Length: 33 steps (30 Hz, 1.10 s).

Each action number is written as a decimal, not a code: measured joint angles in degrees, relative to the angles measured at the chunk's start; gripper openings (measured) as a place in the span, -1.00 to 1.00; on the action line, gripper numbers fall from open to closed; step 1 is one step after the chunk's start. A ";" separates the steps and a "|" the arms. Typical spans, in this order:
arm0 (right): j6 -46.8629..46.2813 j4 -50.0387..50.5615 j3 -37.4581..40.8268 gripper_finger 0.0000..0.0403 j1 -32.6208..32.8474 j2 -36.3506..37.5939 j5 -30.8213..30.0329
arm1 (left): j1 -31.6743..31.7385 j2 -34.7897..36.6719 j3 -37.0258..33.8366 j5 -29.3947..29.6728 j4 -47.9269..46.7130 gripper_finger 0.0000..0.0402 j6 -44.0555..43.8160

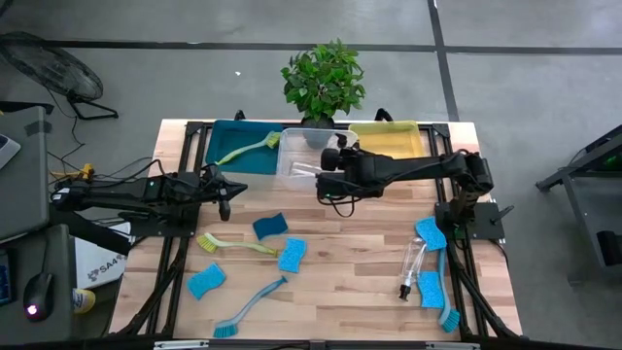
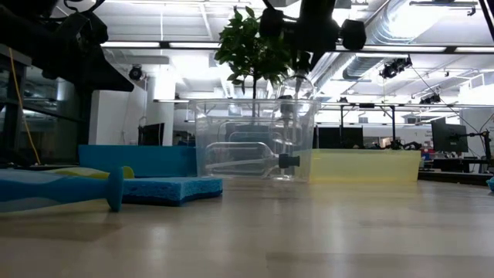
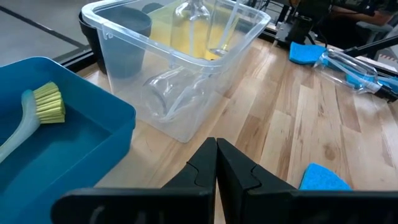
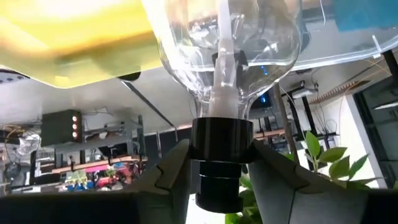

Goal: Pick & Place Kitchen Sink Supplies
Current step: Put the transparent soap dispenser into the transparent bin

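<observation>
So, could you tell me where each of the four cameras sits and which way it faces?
High view: overhead, straight down on the table; both arms show.
Low view: table height, level toward the clear bin; the right gripper comes from above.
Left wrist view: on the left arm, past the shut left gripper toward the teal bin.
Right wrist view: on the right arm, its fingers clamping a pump bottle.
Shared: all four views show the clear bin.

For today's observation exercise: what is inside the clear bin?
One clear bottle lies inside the clear bin; the right gripper holds a second bottle upright by its black top. The bin's floor beneath is hidden.
</observation>
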State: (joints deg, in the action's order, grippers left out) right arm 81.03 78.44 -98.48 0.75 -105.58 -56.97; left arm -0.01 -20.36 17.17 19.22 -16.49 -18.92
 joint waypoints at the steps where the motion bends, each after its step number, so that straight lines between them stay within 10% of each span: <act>1: -0.04 0.09 0.00 -0.37 -0.09 -0.13 -0.06 | 0.00 -0.02 0.00 0.00 0.02 -1.00 0.00; 33: -17.67 0.17 0.00 -0.20 -1.09 -1.72 1.57 | 0.00 -0.02 0.00 -0.09 -0.50 -1.00 0.28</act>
State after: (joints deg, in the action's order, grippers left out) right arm 63.37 78.61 -98.48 -0.34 -107.31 -55.41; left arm -0.01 -20.38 17.17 19.14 -16.99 -18.63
